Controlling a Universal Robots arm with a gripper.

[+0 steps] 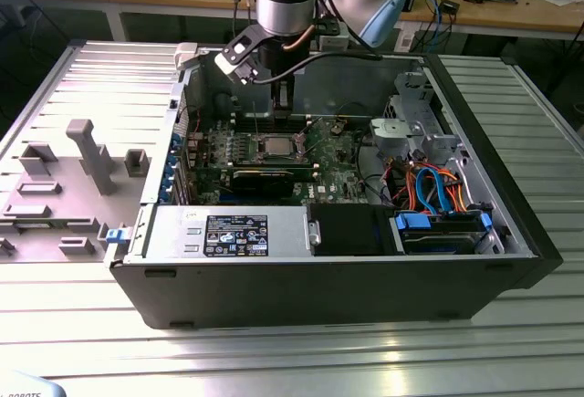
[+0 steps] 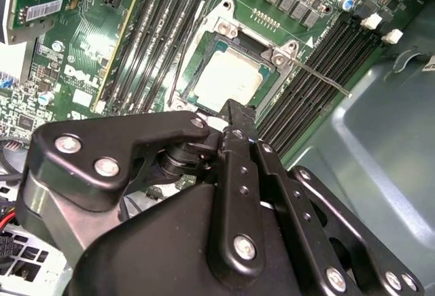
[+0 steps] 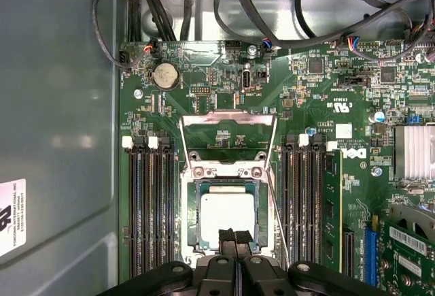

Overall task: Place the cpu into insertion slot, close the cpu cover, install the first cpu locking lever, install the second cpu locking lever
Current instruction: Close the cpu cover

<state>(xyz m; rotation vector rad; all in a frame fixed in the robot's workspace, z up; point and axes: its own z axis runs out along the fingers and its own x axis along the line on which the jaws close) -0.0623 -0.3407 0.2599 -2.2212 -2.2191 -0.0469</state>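
**Open socket with the chip laid in.** We are looking into an open computer case (image 1: 319,292), where the arm is reaching down over the green motherboard (image 3: 319,105). The gripper (image 3: 236,236) is carrying nothing: its two black fingertips are pressed together, with no gap showing between them. It is hanging over the cpu (image 3: 228,216). It is not touching the chip.

The cpu is lying flat inside the insertion slot (image 3: 193,207), near the middle of the board in the exterior view. The cpu cover (image 3: 228,116) is standing swung back on its hinge, off the socket. One thin locking lever (image 2: 319,78) is sticking out unlatched beside the memory slots (image 3: 153,207).

**Risks, as we are judging them:**
- The fingertips are hanging above the chip, so a downward push could tip the chip and damage the contacts beneath it.
- A sideways drag could lift the chip out of register.
- The cover could come down crooked if the chip is not fully seated.
- The loose lever could catch on the neighbouring slots.
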